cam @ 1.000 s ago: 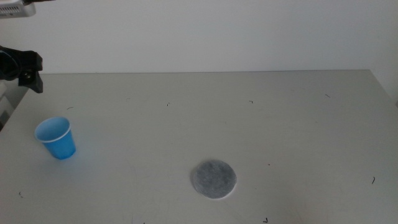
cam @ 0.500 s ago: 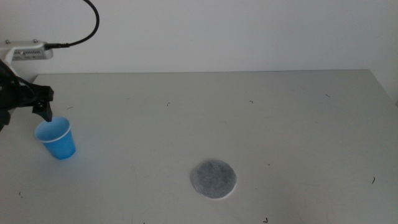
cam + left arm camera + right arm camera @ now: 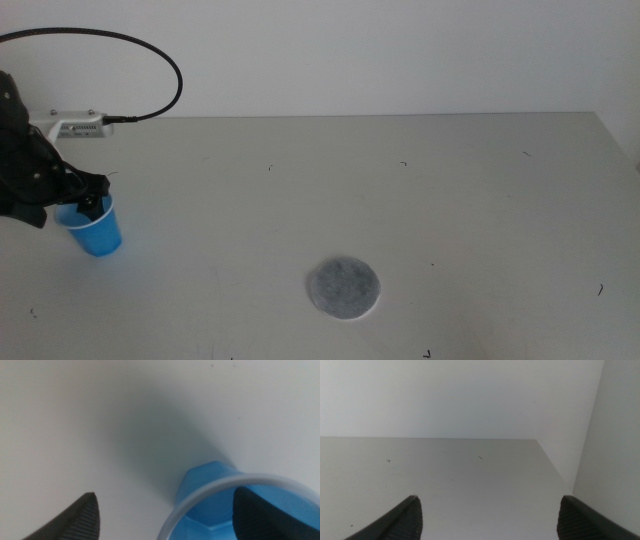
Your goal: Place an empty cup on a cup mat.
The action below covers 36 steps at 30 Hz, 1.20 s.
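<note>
The blue cup [image 3: 100,235] stands upright at the left of the table, empty. My left gripper [image 3: 82,206] has come in from the left and is down at the cup's rim. In the left wrist view the cup [image 3: 200,480] is close below. The left gripper [image 3: 167,522] is open, with one jaw inside the cup and the other outside its wall. The grey round cup mat [image 3: 343,288] lies flat near the table's front middle, well right of the cup, with nothing on it. My right gripper [image 3: 487,520] is open and empty, out of the middle view.
The grey table [image 3: 450,200] ends at a white wall at the back and at its right edge [image 3: 618,140]. The left arm's black cable [image 3: 160,62] arcs above the back left. The right wrist view shows the table's far corner [image 3: 540,442].
My left gripper has moved down and to the right from the back left corner onto the cup's rim. The cup and the mat have not moved.
</note>
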Tool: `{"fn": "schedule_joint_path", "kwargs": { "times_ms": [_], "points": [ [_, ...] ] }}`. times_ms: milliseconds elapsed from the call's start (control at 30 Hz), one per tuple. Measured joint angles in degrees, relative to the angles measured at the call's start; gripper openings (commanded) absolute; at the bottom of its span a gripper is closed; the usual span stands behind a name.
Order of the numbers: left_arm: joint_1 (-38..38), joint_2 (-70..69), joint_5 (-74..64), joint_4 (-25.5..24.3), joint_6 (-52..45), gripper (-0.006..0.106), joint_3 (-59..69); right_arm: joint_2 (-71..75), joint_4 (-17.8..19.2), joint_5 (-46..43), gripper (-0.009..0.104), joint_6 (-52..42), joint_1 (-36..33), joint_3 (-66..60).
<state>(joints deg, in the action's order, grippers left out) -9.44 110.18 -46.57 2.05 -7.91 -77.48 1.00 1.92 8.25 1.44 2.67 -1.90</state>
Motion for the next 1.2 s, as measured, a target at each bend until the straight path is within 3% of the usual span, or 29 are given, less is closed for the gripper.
{"fn": "schedule_joint_path", "kwargs": {
  "times_ms": [300, 700, 1200],
  "points": [
    [0.0, 1.3, 1.0, 4.3, -0.2, 0.001, -0.1, 0.0, 0.0, 0.0, 0.094, 0.0, 0.0, 0.0],
    [4.2, -3.1, -2.0, 6.2, 0.7, 0.0, -0.2, 0.0, 0.0, 0.0, 0.094, 0.0, 0.0, 0.0],
    [30.4, -6.4, -1.1, 10.7, 7.9, 0.0, -0.2, 0.0, 0.0, 0.0, 0.094, 0.0, 0.0, 0.0]
  ]
}}
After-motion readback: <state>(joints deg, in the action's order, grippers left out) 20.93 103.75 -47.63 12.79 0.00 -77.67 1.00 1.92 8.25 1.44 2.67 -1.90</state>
